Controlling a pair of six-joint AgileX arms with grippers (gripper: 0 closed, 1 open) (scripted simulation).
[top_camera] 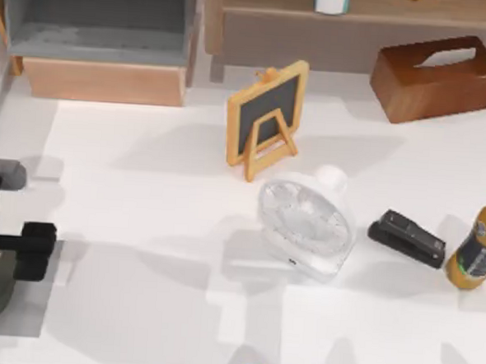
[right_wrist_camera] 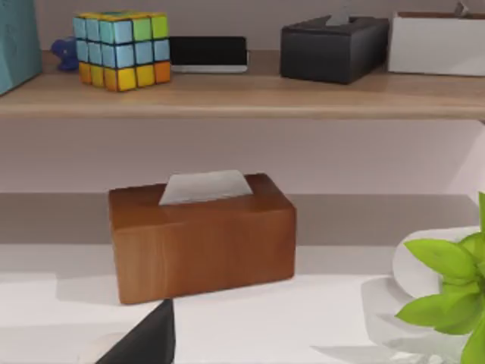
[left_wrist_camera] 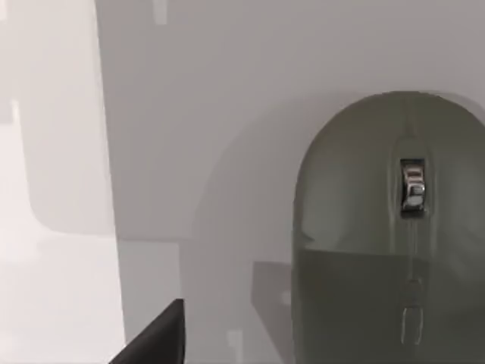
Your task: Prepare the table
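Grey mouse (left_wrist_camera: 386,227), cropped, under left gripper (top_camera: 36,252).

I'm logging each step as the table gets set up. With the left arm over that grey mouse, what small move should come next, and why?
Probably draw the left hand up and away, leaving the mouse on the grey pad. The top view puts it at the table's left edge beside the mouse, and the wrist view shows the mouse lying close below, not held.

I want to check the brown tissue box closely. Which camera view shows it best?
The right wrist view: the brown tissue box stands whole and near, seen from the side, with its tissue sticking up. The top view shows it from above at the table's far right. The left wrist view faces a grey mouse.
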